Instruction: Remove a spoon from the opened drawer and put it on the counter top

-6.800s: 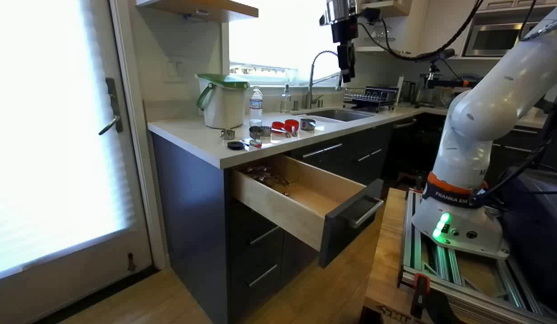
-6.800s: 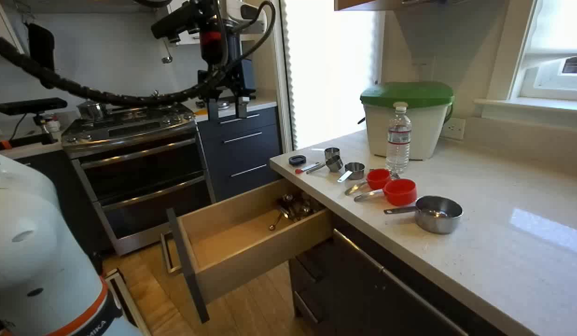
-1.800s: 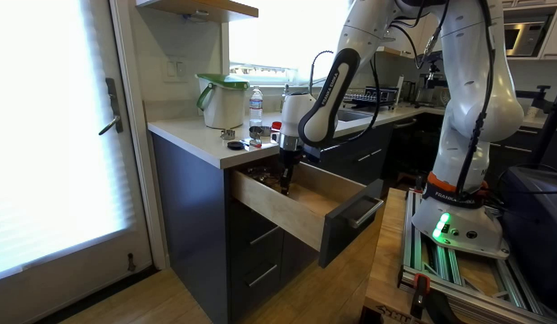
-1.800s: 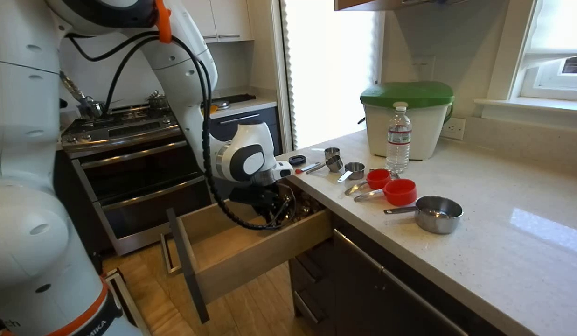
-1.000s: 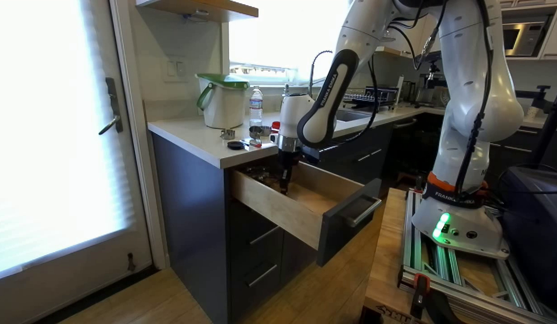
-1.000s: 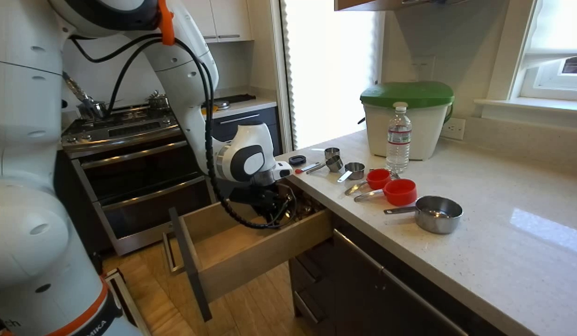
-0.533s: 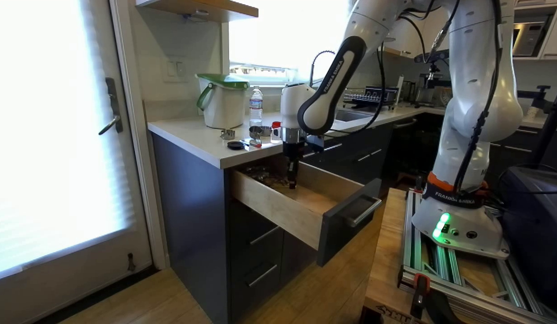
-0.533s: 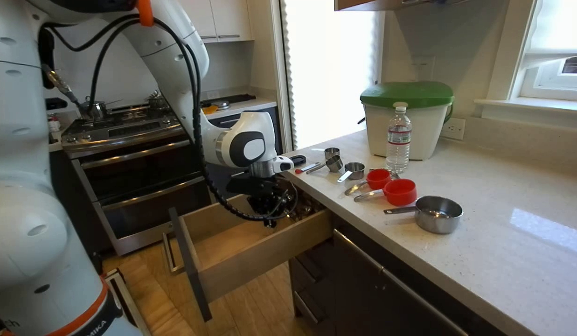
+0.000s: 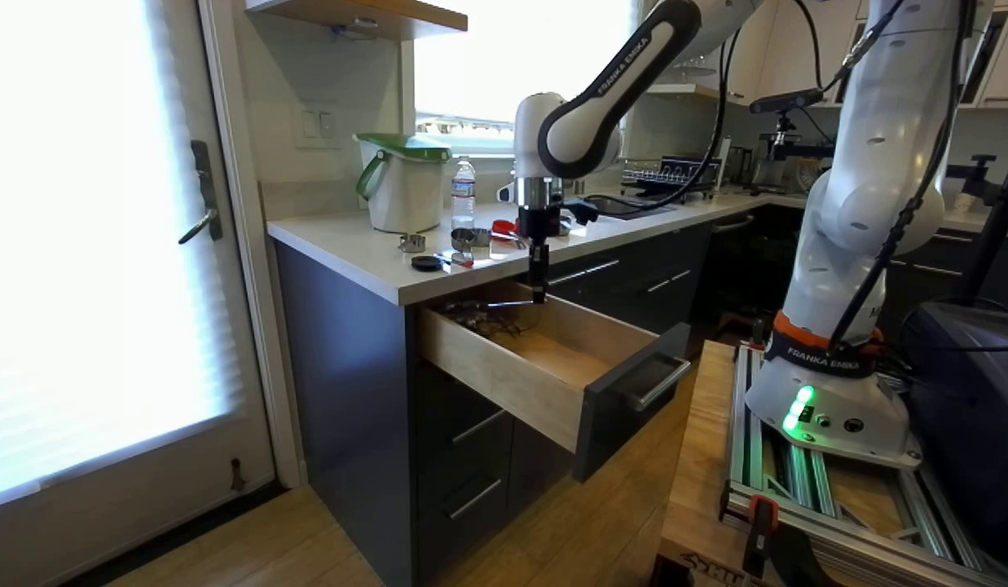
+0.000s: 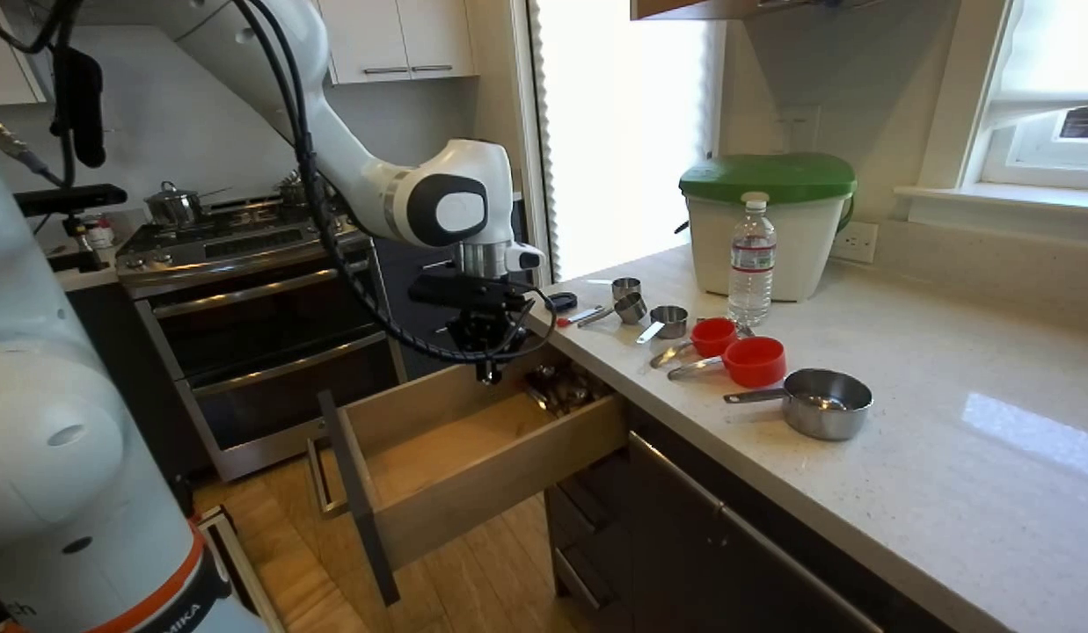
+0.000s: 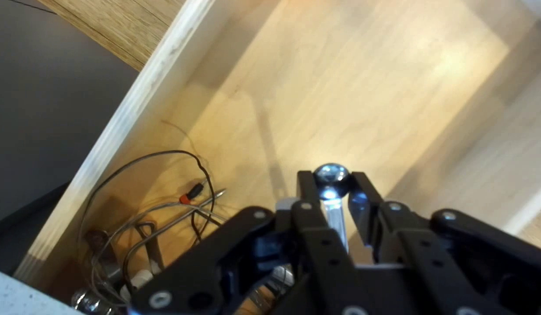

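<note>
A shiny metal spoon point(image 11: 334, 214) is pinched at its small round bowl between the fingertips of my gripper point(image 11: 332, 177). Its handle runs back under the gripper in the wrist view and sticks out sideways as a thin bright line in an exterior view point(image 9: 510, 304). The gripper point(image 9: 539, 298) hangs over the opened drawer point(image 9: 504, 383), apart from its floor; whether the tips are above the rim is hard to tell. The pale counter top point(image 10: 948, 431) lies beside and above the drawer, its corner point(image 11: 23, 293) low in the wrist view.
Thin cables point(image 11: 174, 153) and metal utensils point(image 10: 565, 387) crowd the drawer's inner end. On the counter top stand measuring cups, two of them red point(image 10: 755, 360), a steel cup point(image 10: 827, 404), a black lid point(image 9: 427, 263), a water bottle point(image 10: 752, 264) and a green-lidded bin point(image 10: 763, 229).
My gripper has risen from down inside the drawer, carrying the spoon up with it. Several seconds ago it was high above with the drawer untouched. The drawer front has shifted very slightly.
</note>
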Tool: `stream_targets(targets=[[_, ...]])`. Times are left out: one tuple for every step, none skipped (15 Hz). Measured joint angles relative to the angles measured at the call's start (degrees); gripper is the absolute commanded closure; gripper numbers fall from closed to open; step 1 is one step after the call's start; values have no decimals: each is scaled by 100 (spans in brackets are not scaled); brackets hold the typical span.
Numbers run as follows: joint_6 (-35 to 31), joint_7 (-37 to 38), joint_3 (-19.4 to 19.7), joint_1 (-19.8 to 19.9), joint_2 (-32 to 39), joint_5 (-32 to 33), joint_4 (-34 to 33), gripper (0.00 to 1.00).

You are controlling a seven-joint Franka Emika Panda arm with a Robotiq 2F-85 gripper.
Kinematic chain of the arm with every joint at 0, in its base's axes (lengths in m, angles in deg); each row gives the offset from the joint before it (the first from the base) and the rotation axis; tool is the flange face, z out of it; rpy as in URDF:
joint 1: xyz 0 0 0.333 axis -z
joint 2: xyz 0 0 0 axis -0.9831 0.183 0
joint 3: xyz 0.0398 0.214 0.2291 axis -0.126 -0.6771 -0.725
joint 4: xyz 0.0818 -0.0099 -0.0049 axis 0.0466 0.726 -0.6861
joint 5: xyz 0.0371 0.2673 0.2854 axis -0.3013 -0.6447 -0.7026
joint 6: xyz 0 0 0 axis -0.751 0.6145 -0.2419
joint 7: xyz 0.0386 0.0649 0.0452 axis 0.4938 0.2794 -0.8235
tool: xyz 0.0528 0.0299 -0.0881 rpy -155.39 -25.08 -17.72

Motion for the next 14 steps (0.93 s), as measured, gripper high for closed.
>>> stream_targets(targets=[[121, -27, -6, -12, -146, -159, -30, 94], [270, -29, -7, -27, -283, -318, -88, 94], [425, -21, -6, -40, -393, -474, -166, 94], [555, 9, -6, -50, -481, -618, -264, 94], [661, 70, -6, -54, -543, -724, -373, 94], [741, 161, -6, -55, -582, -796, -489, 94], [756, 295, -5, -55, -594, -824, -608, 94], [761, 432, -5, -55, -586, -855, -720, 94], [764, 594, -4, -55, -560, -881, -835, 94], [764, 778, -3, -54, -519, -890, -947, 94], [764, 966, -3, -54, -460, -915, -1066, 94], [736, 1193, -3, -53, -378, -920, -1191, 94], [702, 1450, -4, -53, -276, -919, -1312, 94], [647, 1728, -5, -51, -157, -901, -1425, 94]])
